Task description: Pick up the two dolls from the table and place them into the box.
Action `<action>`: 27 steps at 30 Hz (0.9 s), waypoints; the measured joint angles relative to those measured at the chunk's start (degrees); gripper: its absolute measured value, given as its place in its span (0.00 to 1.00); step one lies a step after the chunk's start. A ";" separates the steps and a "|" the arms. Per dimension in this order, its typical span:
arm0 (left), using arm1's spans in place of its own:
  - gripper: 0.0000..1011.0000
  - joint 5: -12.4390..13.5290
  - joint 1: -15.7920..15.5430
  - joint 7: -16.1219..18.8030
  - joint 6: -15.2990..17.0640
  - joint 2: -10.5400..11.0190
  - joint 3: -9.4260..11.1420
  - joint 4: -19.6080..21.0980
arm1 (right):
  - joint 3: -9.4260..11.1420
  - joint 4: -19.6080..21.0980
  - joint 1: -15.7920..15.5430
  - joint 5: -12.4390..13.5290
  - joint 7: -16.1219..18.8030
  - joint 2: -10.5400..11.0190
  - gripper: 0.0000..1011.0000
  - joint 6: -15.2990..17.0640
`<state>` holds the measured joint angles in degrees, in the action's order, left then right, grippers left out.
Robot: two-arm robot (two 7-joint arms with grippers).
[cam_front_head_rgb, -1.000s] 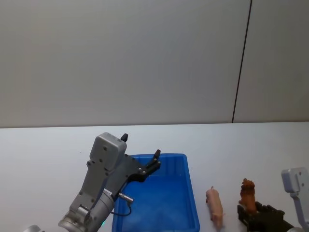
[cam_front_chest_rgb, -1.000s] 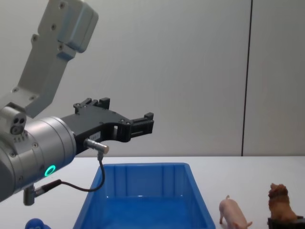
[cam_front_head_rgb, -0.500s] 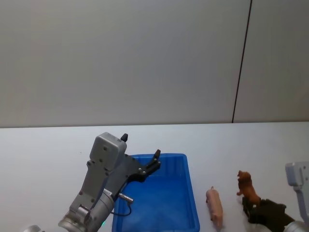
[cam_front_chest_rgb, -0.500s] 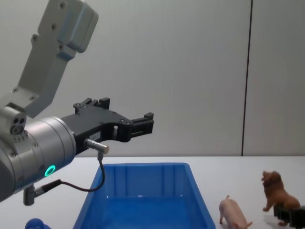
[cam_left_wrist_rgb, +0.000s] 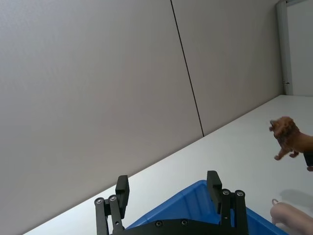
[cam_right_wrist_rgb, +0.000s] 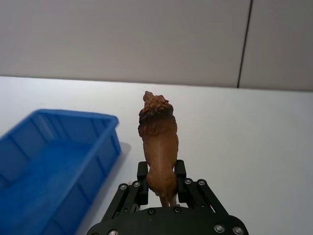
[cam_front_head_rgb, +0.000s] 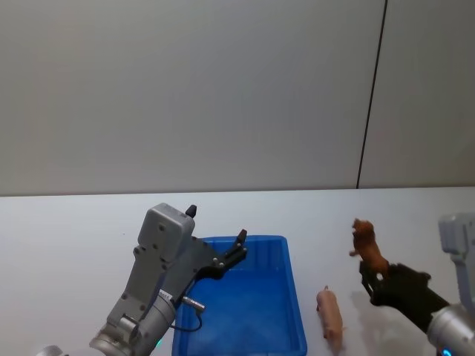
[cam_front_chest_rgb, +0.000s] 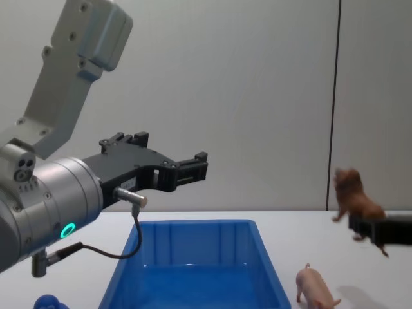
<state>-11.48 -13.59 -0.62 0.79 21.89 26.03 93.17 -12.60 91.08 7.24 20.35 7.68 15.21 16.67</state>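
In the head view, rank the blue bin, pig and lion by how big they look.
Blue bin, clearly largest.
Lion and pig look about alike; the lion, held in the right gripper, is nearer the camera, so unranked.

Counts: 2 dolls total, 1 brown lion (cam_front_head_rgb: 365, 245) and 1 pale pink pig (cam_front_head_rgb: 331, 315). 1 blue box (cam_front_head_rgb: 295, 311). 1 white table (cam_front_head_rgb: 74, 230). 2 pincers: 1 left pincer (cam_front_head_rgb: 216, 224), 1 right pincer (cam_right_wrist_rgb: 161, 170), 2 fingers (cam_left_wrist_rgb: 122, 188) on each. 1 small blue item (cam_front_chest_rgb: 48, 301) at the chest view's lower left edge, kind unclear. 1 wall (cam_front_head_rgb: 185, 89) behind, with 1 dark vertical seam (cam_front_head_rgb: 371, 96).
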 joint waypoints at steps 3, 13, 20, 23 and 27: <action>0.99 0.00 0.00 0.00 0.00 0.00 0.00 0.00 | -0.24 0.71 0.65 -0.43 1.58 -0.24 0.30 -0.11; 0.99 0.00 0.00 0.00 0.00 0.00 0.00 0.00 | -1.81 1.70 3.64 -2.01 7.16 -1.99 0.30 1.29; 0.99 0.00 0.00 0.00 0.00 0.00 0.00 0.00 | -3.74 0.56 6.09 -3.41 10.70 -4.25 0.30 3.32; 0.99 0.00 0.00 0.00 0.00 0.00 0.00 0.00 | -4.69 -0.43 7.11 -4.08 11.90 -5.37 0.31 4.26; 0.99 0.00 0.00 0.00 0.00 0.00 0.00 0.00 | -6.08 -2.25 8.47 -5.18 13.45 -6.95 0.44 5.62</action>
<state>-11.48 -13.59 -0.63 0.79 21.89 26.02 93.17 -18.68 88.83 15.71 15.17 21.13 8.26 22.29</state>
